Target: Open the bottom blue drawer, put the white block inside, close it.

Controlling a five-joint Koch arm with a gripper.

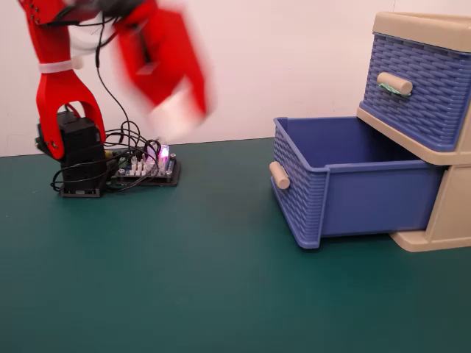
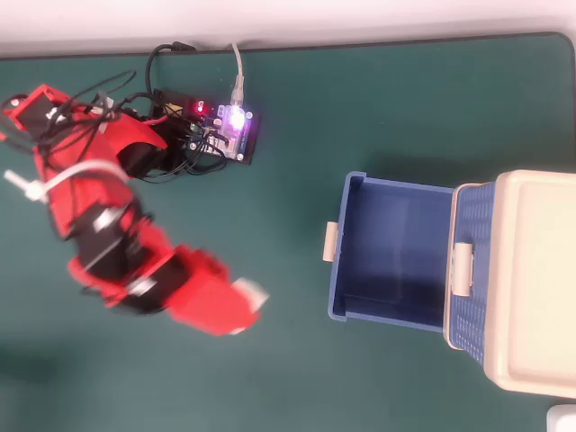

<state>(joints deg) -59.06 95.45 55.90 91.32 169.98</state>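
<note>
Above the mat, blurred white block (no writing legible)

**Bystanders on the green mat**

A dark green mat covers the table under a white wall. A lit circuit board with tangled black cables sits near the far edge. The upper blue drawer, handle smeared green, stays shut in the beige cabinet.
</note>
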